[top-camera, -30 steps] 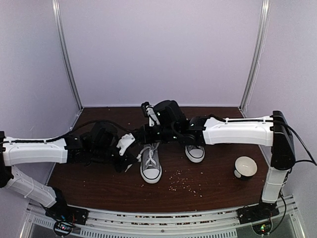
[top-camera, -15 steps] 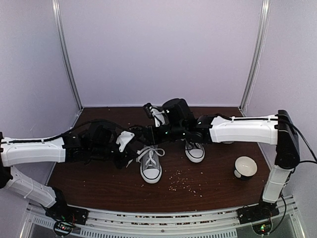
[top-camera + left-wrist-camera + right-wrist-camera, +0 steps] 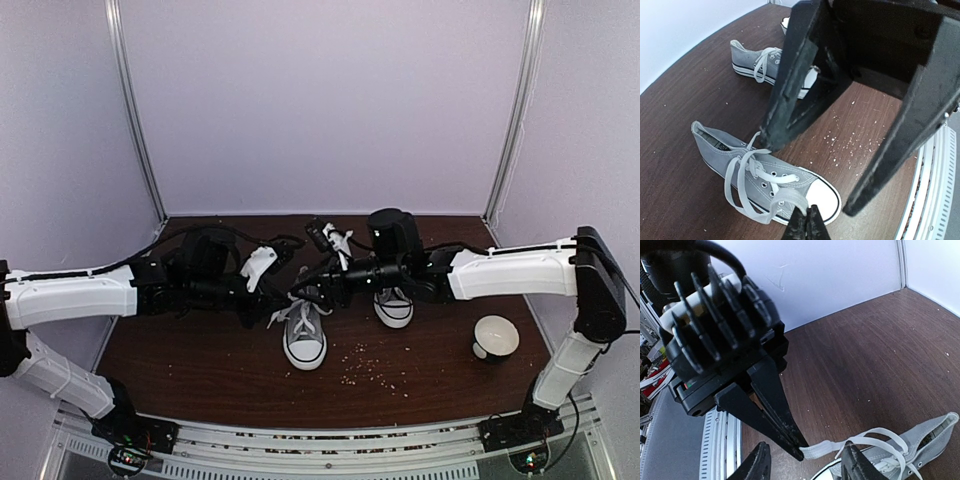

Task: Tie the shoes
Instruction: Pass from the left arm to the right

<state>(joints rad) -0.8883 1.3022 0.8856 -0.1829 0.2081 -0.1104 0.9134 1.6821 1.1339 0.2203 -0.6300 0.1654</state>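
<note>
Seemingly the left claw point(image 3: 807, 220) pinches a lace point(image 3: 776, 210), tips in view.

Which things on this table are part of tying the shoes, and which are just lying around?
Part of the job: near grey sneaker; far grey sneaker; white lace pinched in the left gripper; open right gripper.
Lying about: white bowl; scattered crumbs.
</note>
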